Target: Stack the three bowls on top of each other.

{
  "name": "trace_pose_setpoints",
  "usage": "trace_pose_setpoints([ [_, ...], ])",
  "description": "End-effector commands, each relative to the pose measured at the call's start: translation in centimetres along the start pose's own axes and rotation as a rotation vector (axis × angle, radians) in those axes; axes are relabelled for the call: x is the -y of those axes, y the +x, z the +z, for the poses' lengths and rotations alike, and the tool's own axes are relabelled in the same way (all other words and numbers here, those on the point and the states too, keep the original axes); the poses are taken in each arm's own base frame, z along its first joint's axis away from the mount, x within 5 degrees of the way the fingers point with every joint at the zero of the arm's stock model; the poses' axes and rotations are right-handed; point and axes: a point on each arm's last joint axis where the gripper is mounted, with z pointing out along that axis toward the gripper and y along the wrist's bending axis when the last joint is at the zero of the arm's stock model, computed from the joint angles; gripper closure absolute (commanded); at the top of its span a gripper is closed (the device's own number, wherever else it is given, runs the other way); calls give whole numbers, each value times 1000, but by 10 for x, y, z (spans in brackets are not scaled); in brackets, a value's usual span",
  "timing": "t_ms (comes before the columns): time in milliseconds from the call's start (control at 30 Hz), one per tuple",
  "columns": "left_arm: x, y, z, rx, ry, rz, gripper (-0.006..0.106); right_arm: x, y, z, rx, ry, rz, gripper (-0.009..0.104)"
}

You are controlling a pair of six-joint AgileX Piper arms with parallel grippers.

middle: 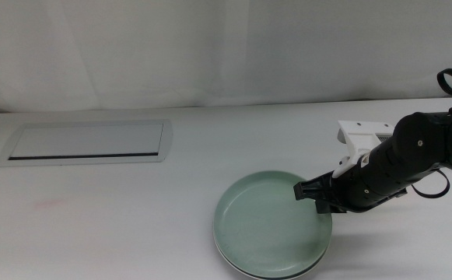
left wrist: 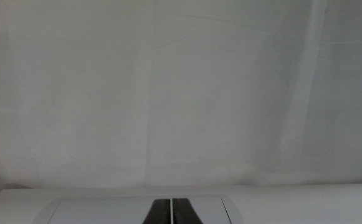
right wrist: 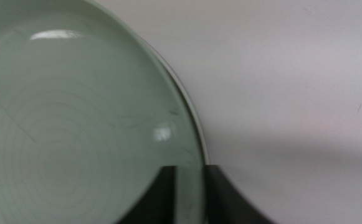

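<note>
One mint green bowl (middle: 268,225) sits on top of a pile near the front of the table (middle: 132,218), with a white rim (middle: 245,268) peeking out under it. I cannot tell if a third bowl is below. The right gripper (middle: 313,194) reaches in from the right, low and tilted down, its jaws pinching the green bowl's right edge, one inside the rim and one outside. The left gripper (left wrist: 171,211) waits far off with its jaws pressed together, facing the flat panel (middle: 89,142).
</note>
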Motion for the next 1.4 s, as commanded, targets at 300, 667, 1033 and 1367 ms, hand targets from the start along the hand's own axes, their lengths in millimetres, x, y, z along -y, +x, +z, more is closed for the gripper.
trace_pose_setpoints([
  [300,0,10,-2,10,2,-13,103,0,-1,-4,14,9,-88,-8],
  [667,0,10,-2,10,2,-13,103,61,-66,-145,382,313,-127,-8],
  [1033,0,10,-2,10,2,-13,103,110,1,-253,682,532,-37,73],
  [1367,0,10,-2,10,2,-13,103,77,107,-276,935,443,-14,98],
])
